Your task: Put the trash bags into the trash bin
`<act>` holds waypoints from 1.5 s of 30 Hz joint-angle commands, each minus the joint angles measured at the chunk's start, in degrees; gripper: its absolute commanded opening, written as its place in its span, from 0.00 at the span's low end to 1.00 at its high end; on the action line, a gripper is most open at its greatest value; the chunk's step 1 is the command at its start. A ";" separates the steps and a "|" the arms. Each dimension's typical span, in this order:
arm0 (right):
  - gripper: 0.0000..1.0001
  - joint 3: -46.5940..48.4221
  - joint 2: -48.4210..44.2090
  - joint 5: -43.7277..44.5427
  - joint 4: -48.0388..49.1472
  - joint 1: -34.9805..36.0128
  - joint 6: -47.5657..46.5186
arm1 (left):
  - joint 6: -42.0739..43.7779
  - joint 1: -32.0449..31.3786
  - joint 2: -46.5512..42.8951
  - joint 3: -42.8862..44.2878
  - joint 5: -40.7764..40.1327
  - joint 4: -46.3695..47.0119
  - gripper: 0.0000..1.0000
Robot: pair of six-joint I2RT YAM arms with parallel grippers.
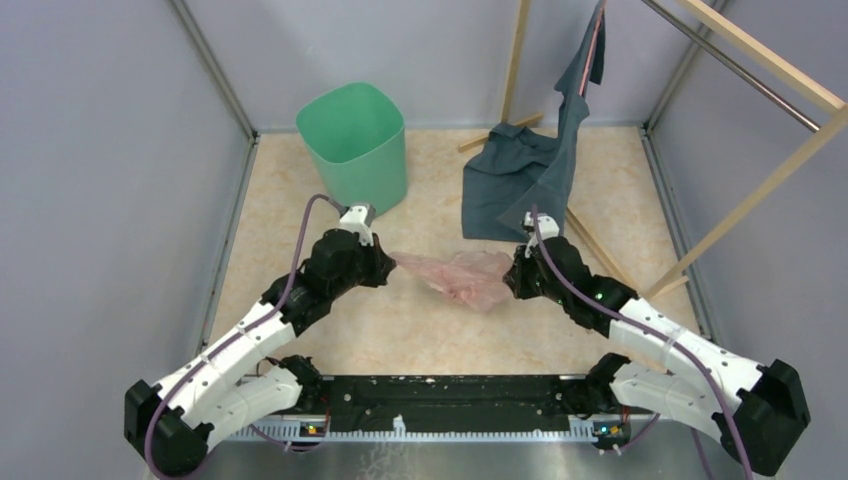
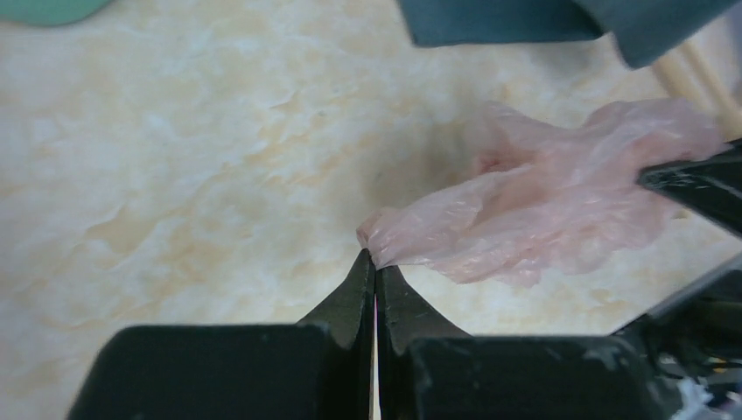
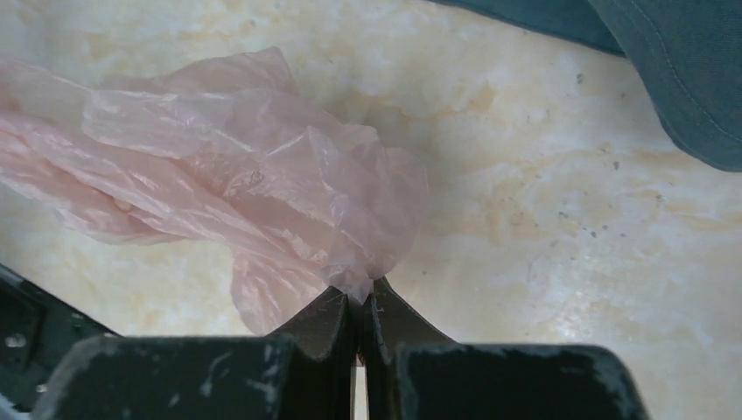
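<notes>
The pale-pink trash bag (image 1: 460, 275) stretches crumpled between both arms, just above the marbled table. My left gripper (image 2: 375, 260) is shut on the bag's (image 2: 542, 210) left corner. At the bag's (image 3: 219, 166) right end, my right gripper (image 3: 360, 296) is shut on a pinch of film. In the top view the left gripper (image 1: 390, 262) and the right gripper (image 1: 512, 272) face each other across the bag. The mint-green trash bin (image 1: 355, 140) stands upright at the back left, behind the left arm and apart from the bag.
A dark blue-grey garment (image 1: 530, 170) hangs from a wooden rack (image 1: 740, 190) at the back right, its lower part lying on the table close behind the right gripper. Grey walls enclose the table on three sides.
</notes>
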 commanded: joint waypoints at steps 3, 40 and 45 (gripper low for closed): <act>0.00 4.85 3.03 4.64 -4.42 0.65 -6.83 | 5.98 0.04 0.37 4.46 -8.77 -13.29 0.00; 0.82 10.72 4.80 -20.06 5.29 0.63 0.79 | 1.18 -0.08 0.65 16.84 11.95 -9.79 0.00; 0.81 10.05 3.26 -26.67 9.42 1.65 -0.06 | -5.72 -3.05 3.58 16.01 8.93 -7.44 0.00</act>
